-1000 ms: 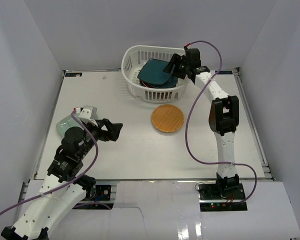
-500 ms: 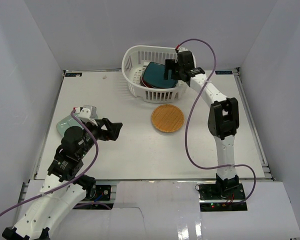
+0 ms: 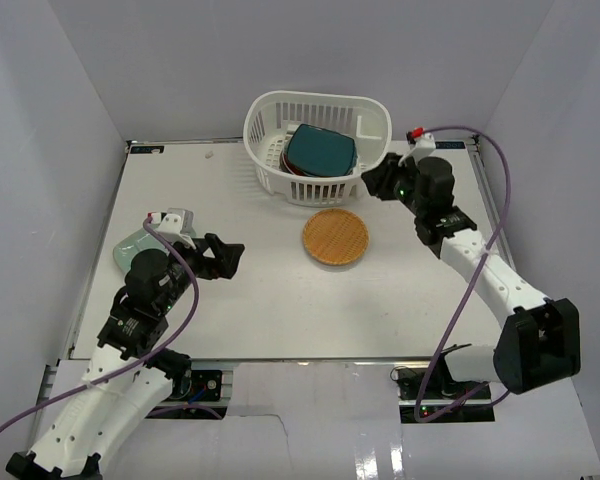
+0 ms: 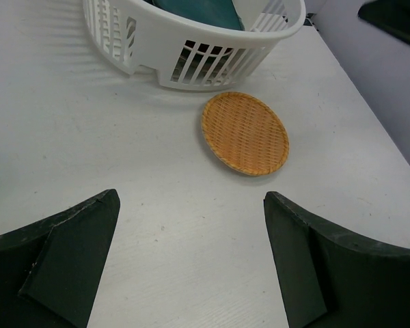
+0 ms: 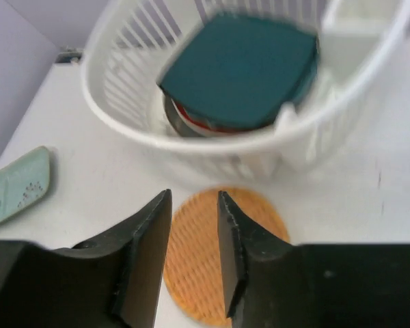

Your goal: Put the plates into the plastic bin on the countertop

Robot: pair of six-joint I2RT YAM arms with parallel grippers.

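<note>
The plastic bin (image 3: 270,150) stands at the back of the countertop (image 3: 270,300). In it a dark teal square plate (image 3: 320,152) lies on top of other plates, and a red rim (image 5: 195,124) shows beneath it. An orange woven plate (image 3: 335,237) lies flat just in front of the bin. A pale green plate (image 3: 128,250) sits at the left edge, partly behind my left arm. My right gripper (image 3: 373,182) hovers right of the bin, near the orange plate (image 5: 263,215), its jaws a narrow gap apart and empty. My left gripper (image 3: 225,258) stands wide open and empty, facing the orange plate (image 4: 244,133).
Pale grey walls close in the countertop on three sides. The bin (image 4: 191,61) sits against the back wall. My right arm stretches along the right side, its purple cable looping above it.
My right gripper let go of the dark teal plate, which now lies in the bin. That arm drew back out to the right, and its jaws narrowed. The left arm stayed still.
</note>
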